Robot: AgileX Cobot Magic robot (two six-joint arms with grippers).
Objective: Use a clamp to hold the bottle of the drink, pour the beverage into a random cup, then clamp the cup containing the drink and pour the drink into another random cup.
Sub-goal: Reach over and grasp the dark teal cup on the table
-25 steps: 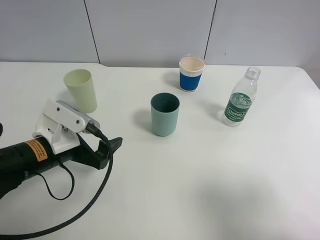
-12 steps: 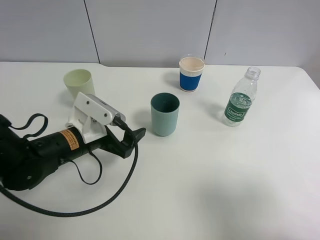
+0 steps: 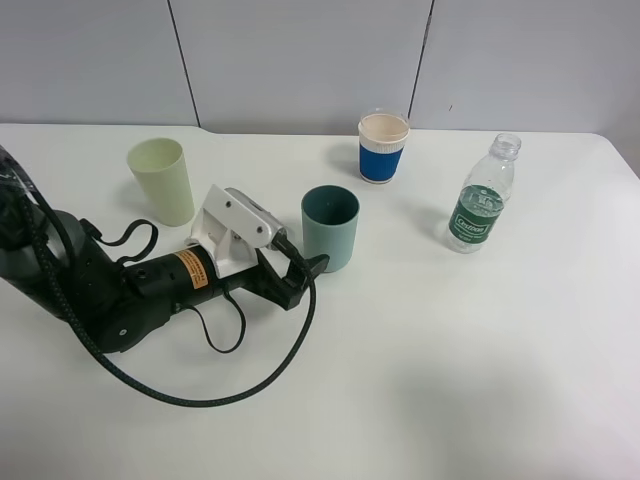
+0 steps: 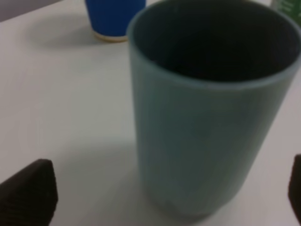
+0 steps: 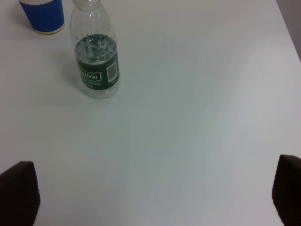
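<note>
Left claw (image 3: 306, 278) spread wide, empty, centre-left of frame. Teal cup (image 3: 330, 228) upright just to its right, squarely ahead of the fingertips. Left arm nearer.

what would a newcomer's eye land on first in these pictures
The bulky black left arm with a white-grey housing stretches low over the left of the white table, its open fingers aimed at the plain teal plastic tumbler in the middle. At the far right stands the small clear plastic bottle with a green label, and a white paper cup with a blue band sits at the back.
</note>
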